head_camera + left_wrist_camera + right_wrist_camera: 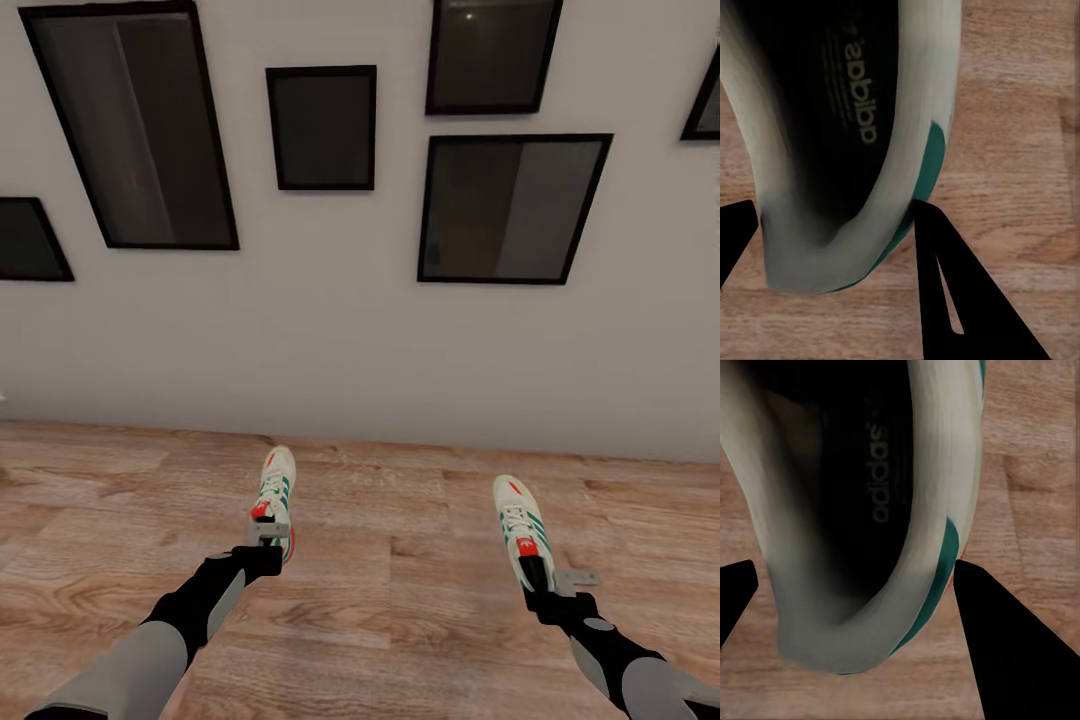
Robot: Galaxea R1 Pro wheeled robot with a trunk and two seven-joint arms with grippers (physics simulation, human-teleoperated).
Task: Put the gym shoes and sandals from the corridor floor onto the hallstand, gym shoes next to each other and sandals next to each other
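Each hand grips one sneaker by its heel — left hand [268, 537] holding the left sneaker [273, 495], right hand [545, 582] the right sneaker [520, 528] — lifting both above the wood floor [400, 620] so the pair travels together.

Even soft light, wrist views blurred

Dark pictures on a pale wall

A plain light grey wall [330, 330] stands at the back. Six black-framed pictures hang on it: a big tilted one [130, 125], a small one [322, 127], a wide one [512, 208], one up high [492, 55], and one cut off at each side edge.
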